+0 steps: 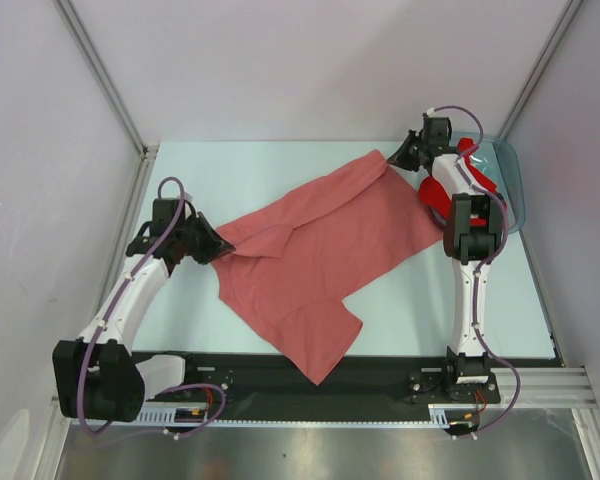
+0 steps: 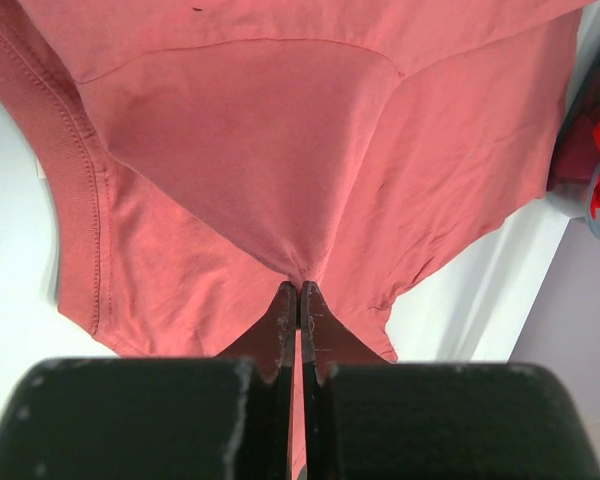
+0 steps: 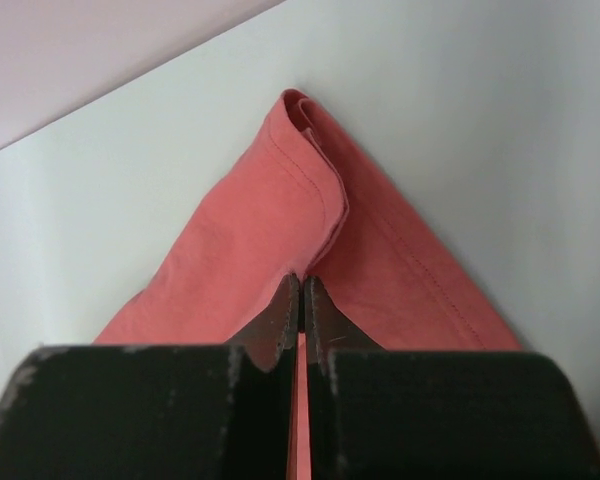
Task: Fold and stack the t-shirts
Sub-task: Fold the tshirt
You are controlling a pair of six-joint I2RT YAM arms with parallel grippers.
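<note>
A salmon-pink t-shirt [image 1: 320, 250] lies spread and stretched diagonally across the table. My left gripper [image 1: 218, 246] is shut on its left edge near the collar, with cloth pinched between the fingertips in the left wrist view [image 2: 300, 288]. My right gripper [image 1: 392, 160] is shut on the shirt's far corner at its hem, seen in the right wrist view [image 3: 300, 280]. Brighter red t-shirts [image 1: 442, 190] lie bunched in the bin behind the right arm; they also show in the left wrist view [image 2: 592, 160].
A translucent blue-grey bin [image 1: 512, 185] stands at the far right against the wall. The white table [image 1: 230, 170] is walled at the back and sides. The black rail [image 1: 310, 385] with the arm bases runs along the near edge.
</note>
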